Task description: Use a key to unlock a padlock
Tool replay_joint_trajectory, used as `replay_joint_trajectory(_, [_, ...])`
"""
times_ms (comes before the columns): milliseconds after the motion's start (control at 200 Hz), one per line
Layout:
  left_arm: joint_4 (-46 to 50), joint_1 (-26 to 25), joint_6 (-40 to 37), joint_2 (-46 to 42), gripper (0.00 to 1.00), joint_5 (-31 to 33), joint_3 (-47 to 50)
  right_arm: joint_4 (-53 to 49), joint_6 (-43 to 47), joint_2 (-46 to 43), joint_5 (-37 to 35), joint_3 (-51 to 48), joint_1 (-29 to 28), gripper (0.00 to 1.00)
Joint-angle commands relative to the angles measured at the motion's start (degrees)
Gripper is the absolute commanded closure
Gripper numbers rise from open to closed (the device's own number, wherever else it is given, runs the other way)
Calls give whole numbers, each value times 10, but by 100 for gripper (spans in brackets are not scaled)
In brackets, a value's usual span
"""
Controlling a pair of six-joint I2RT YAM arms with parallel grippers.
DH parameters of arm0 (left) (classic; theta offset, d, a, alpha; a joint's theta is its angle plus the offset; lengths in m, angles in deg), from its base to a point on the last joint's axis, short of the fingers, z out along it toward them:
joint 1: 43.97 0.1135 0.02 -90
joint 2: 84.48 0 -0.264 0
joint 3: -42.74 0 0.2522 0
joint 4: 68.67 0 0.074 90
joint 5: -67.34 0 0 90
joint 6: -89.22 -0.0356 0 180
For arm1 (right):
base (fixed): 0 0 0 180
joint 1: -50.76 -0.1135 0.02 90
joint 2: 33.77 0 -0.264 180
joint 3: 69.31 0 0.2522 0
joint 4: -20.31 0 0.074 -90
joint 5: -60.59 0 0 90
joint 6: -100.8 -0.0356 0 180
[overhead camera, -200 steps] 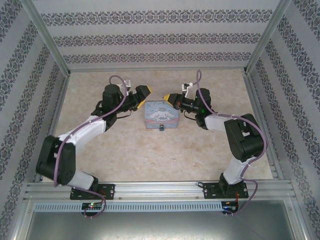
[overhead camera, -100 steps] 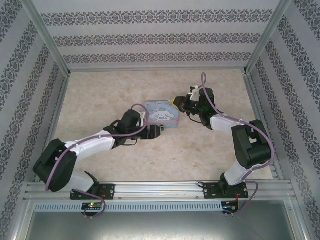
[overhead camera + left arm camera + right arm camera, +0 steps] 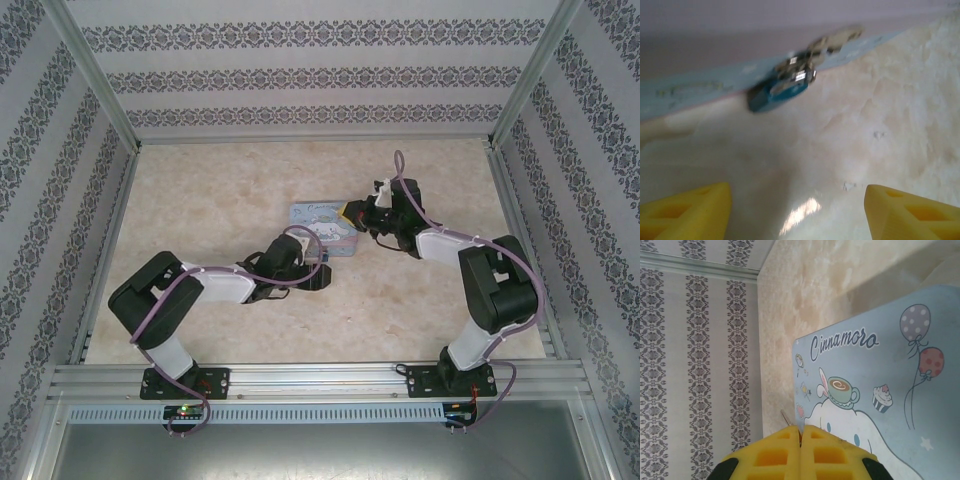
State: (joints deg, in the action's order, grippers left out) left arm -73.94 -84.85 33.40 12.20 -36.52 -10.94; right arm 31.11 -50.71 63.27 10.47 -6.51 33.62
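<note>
Teal-blue and small, the padlock (image 3: 777, 92) hangs by its silvery shackle from the clasp on the near side wall of the pale-blue cartoon tin (image 3: 318, 213), its body low against the marbled beige surface (image 3: 400, 310). In the left wrist view it is blurred, tilted, and sits ahead of the left gripper (image 3: 797, 202), whose yellow fingers (image 3: 695, 207) stand spread wide with only bare surface between them. From above, that gripper (image 3: 318, 275) lies low just in front of the tin's near side. The right gripper (image 3: 801, 432) hovers over the tin's printed lid (image 3: 880, 380) at its right end, fingers pressed together. A thin silvery sliver (image 3: 785, 416) pokes out beside their tips; what it is cannot be told.
</note>
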Motion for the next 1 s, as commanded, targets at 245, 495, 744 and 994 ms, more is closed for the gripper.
replay_joint_trajectory(245, [-71, -5, -75, 77, 34, 76, -45, -3, 5, 36, 8, 49, -5, 100])
replay_joint_trajectory(495, [-98, -5, -100, 109, 37, 133, -54, 1, 0, 56, 7, 62, -4, 100])
replay_joint_trajectory(744, [-114, -5, -104, 144, 37, 82, -84, 4, 0, 67, 6, 62, -4, 100])
replay_joint_trajectory(994, [-168, 19, -18, 163, 37, -37, -100, -3, 2, 73, 1, 61, -4, 100])
